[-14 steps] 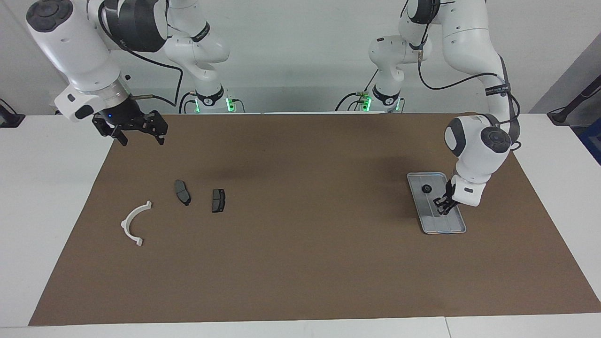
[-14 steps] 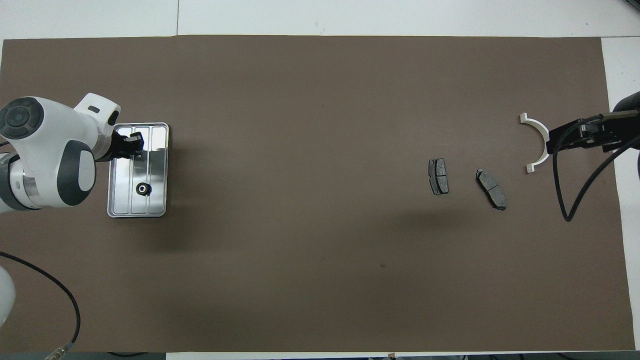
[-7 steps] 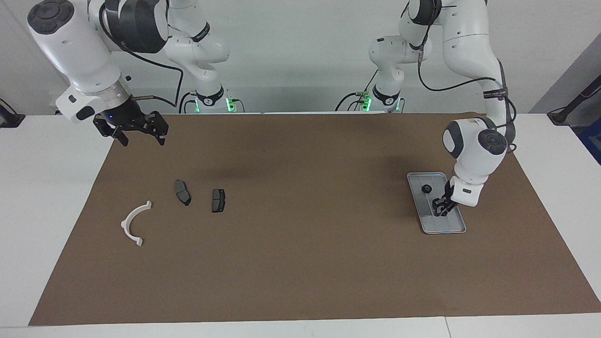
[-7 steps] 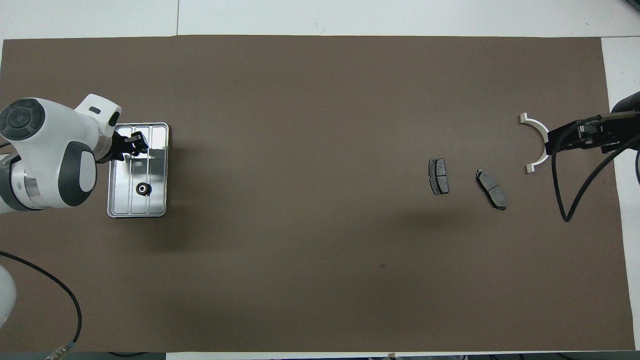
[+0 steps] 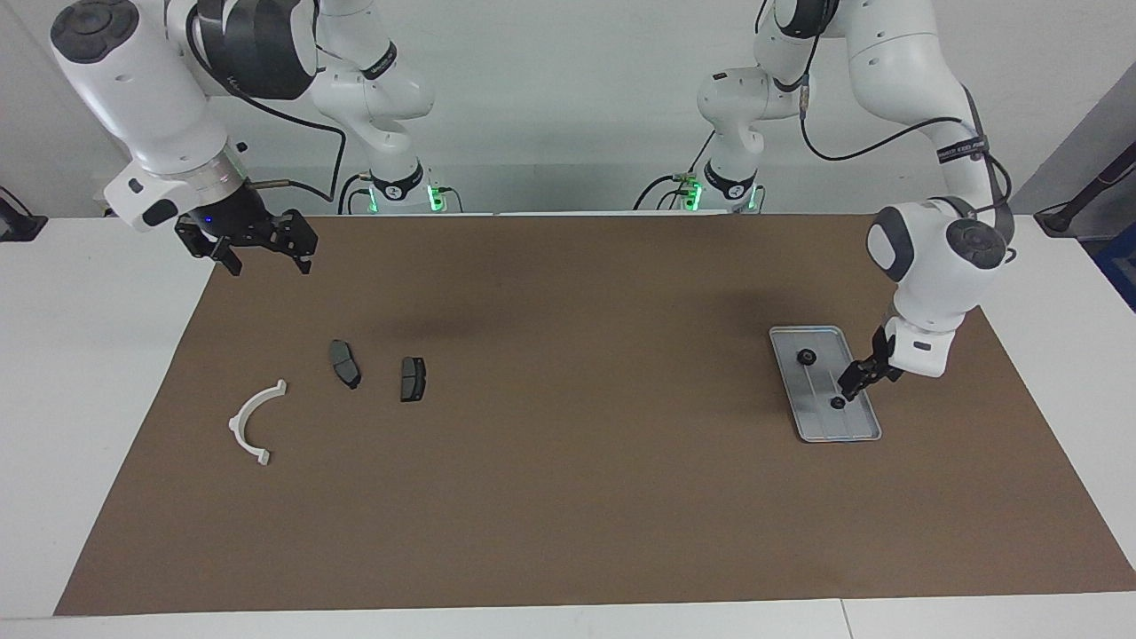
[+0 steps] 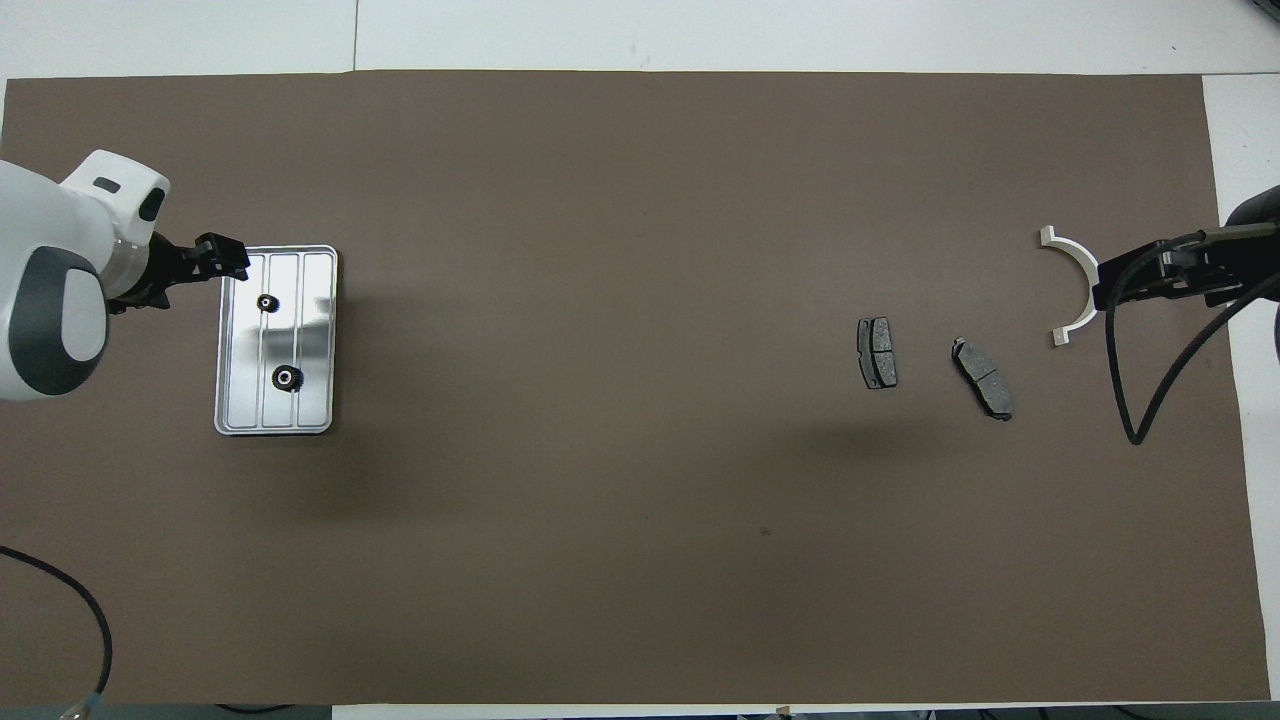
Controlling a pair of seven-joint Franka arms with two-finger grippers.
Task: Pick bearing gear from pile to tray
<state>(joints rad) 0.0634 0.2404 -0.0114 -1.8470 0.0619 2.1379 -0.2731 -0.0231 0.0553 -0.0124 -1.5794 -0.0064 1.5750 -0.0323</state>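
Toward the right of the facing view, the tray (image 5: 824, 334) lies on the brown mat (image 5: 568, 497) at the left arm's end of the table, with two small black bearing gears resting in it: one gear (image 5: 806, 357) in the part of the tray nearer the robots, a second gear (image 5: 837, 403) lower in the frame, near the tray's middle. Just beside that second gear and above the tray's edge hangs the left gripper (image 5: 859, 380), empty; whether its fingers stand apart cannot be told from either view. At the upper left of the facing view, the right gripper (image 5: 262, 253) waits in the air over the mat's corner, its fingers spread apart and holding nothing. Below it in the frame, the rest of the pile lies on the mat at the right arm's end: two dark brake pads (image 5: 344, 363) (image 5: 413, 379) side by side but apart, and the white curved bracket (image 5: 253, 422) lower still, well clear of both pads.
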